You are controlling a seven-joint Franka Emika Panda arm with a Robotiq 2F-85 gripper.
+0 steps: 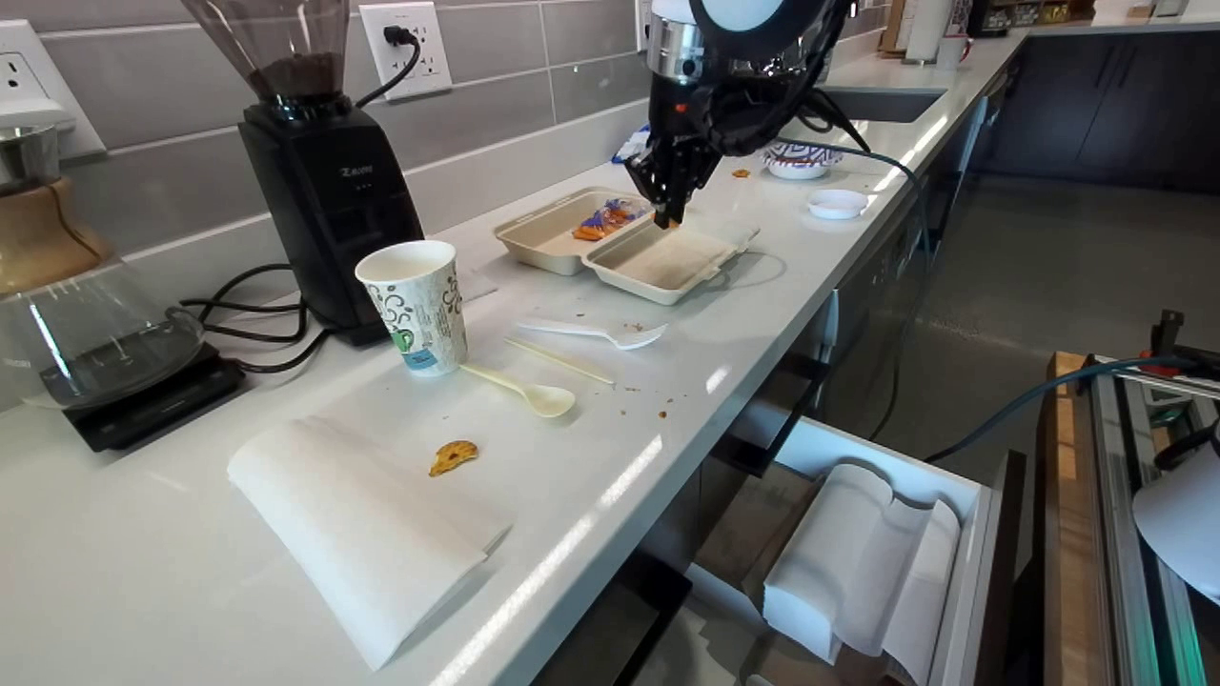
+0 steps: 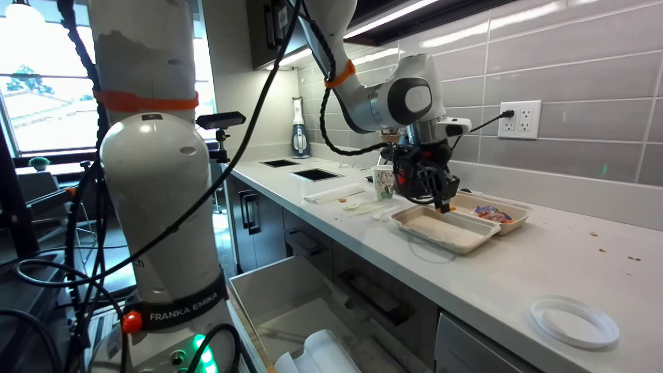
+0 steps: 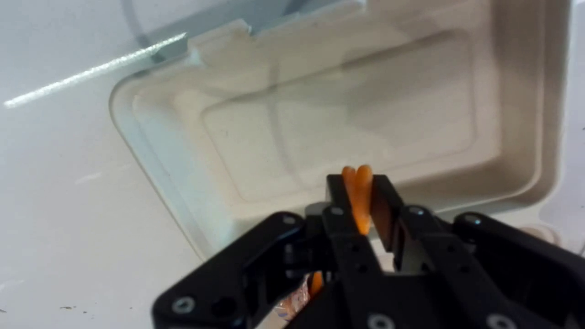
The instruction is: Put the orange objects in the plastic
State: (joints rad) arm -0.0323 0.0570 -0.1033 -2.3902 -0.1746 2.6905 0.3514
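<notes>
My gripper (image 3: pixel 358 181) is shut on orange pieces (image 3: pixel 363 196); two rounded tips show between its fingertips. It points down above the tan takeout container (image 3: pixel 320 123), which lies open. In the exterior views the gripper (image 1: pixel 670 211) (image 2: pixel 443 203) is over the inner edge of the shallow half, close to the hinge. The crumpled clear plastic bag (image 1: pixel 624 214) with blue print lies in the deeper half, and it also shows in an exterior view (image 2: pixel 491 213). More orange (image 1: pixel 591 232) shows at the bag. In the wrist view the fingers hide most of the bag (image 3: pixel 292 302).
A paper cup (image 1: pixel 419 310), a spoon (image 1: pixel 545 398), a fork (image 1: pixel 624 336), a folded napkin (image 1: pixel 353 534) and a cracker piece (image 1: pixel 453 457) lie on the counter. A coffee grinder (image 1: pixel 334 200) stands at the wall. A white lid (image 2: pixel 575 322) and a bowl (image 1: pixel 801 164) are beyond the container.
</notes>
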